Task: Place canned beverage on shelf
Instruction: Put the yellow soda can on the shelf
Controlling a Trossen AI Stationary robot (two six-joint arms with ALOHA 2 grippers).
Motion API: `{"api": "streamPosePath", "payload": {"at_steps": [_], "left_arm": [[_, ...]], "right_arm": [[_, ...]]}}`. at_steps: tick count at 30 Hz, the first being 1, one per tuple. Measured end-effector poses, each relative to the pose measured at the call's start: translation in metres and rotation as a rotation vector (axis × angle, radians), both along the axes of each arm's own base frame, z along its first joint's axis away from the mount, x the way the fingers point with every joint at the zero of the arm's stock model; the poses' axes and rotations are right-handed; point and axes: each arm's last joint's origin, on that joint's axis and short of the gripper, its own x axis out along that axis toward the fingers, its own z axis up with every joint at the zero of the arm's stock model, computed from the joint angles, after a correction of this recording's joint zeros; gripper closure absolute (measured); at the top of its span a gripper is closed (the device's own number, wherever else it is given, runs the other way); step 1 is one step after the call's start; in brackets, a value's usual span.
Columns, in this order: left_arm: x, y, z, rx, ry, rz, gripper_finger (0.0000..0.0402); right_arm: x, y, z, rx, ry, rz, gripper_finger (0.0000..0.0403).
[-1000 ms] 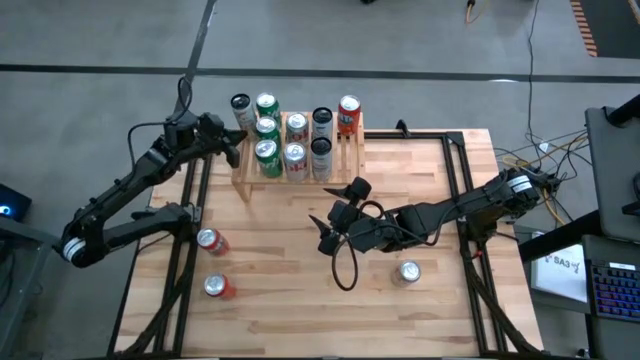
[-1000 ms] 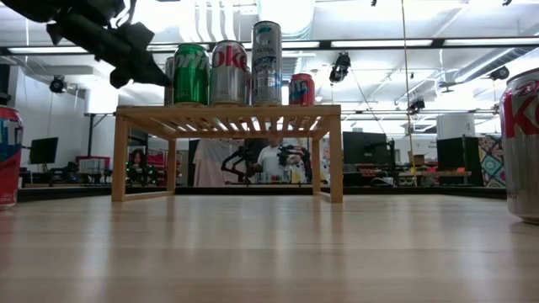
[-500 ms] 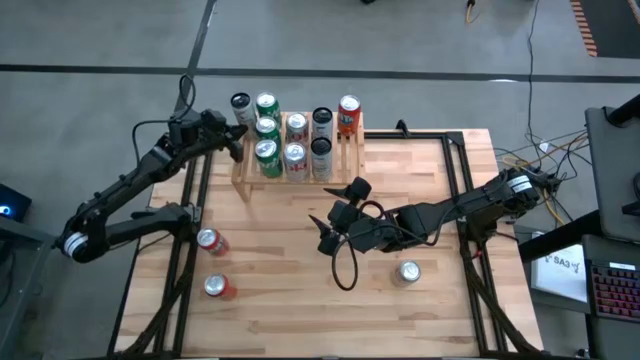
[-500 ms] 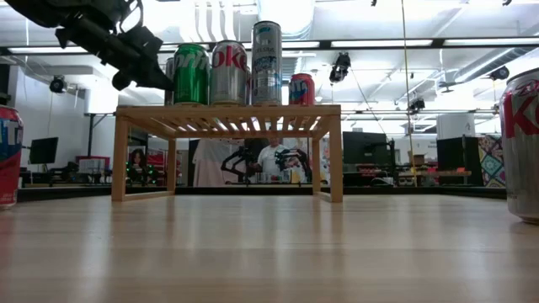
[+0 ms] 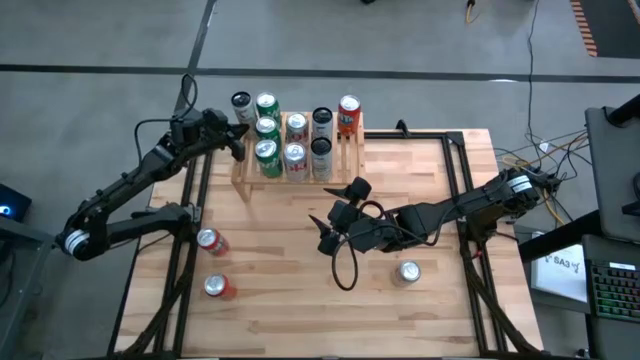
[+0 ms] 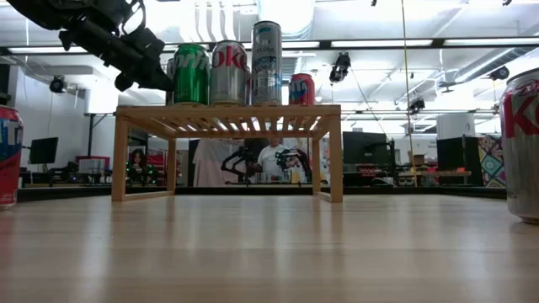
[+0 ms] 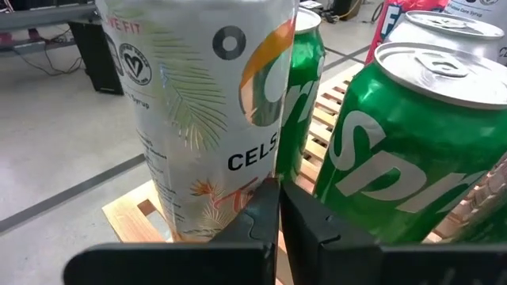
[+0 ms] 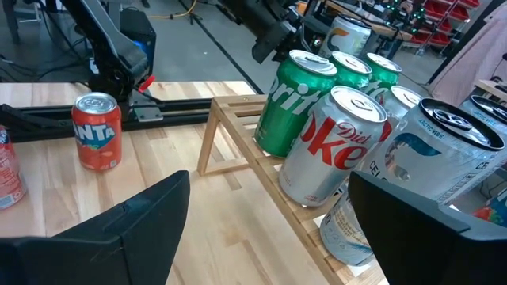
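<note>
Left gripper (image 5: pixel 240 143) sits at the far-left end of the shelf (image 5: pixel 345 150), fingers pressed together and holding nothing; its wrist view shows the tips right at the gap between a white can (image 7: pixel 202 111) and a green can (image 7: pixel 404 150), with the slats visible under them, which the high view cannot resolve. Low view shows that gripper (image 6: pixel 156 77) above shelf-top level, just left of the green can (image 6: pixel 190 74), and a clear gap under the shelf between its legs. Right gripper (image 5: pixel 325 232) hangs mid-table, well apart from the shelf, fingers spread wide and empty; its wrist view looks along the shelf's near edge at a silver cola can (image 8: pixel 333 146) and the green one beside it, plus an orange can (image 8: pixel 97 131) on the table. High view alone shows the full count: nine cans packed on the shelf, its right part bare slats, two loose cans (image 5: pixel 212 241) near-left and one silver can (image 5: pixel 408 271) near-right, with open tabletop around the right arm
</note>
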Motion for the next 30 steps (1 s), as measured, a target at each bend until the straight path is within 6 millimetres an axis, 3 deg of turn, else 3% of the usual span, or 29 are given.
{"api": "streamPosePath", "payload": {"at_steps": [15, 22, 30], "left_arm": [[-0.004, -0.002, 0.001, 0.024, 0.031, 0.033, 0.0402], [-0.006, -0.006, -0.008, -0.042, 0.113, 0.032, 0.0401], [-0.009, -0.004, -0.01, -0.03, 0.171, 0.142, 0.0402]], "right_arm": [[0.001, -0.002, 0.0, 0.0, 0.0, -0.007, 0.0071], [0.001, -0.002, 0.0, 0.0, 0.0, -0.007, 0.0071], [0.001, -0.003, 0.0, 0.0, 0.0, -0.009, 0.0071]]}}
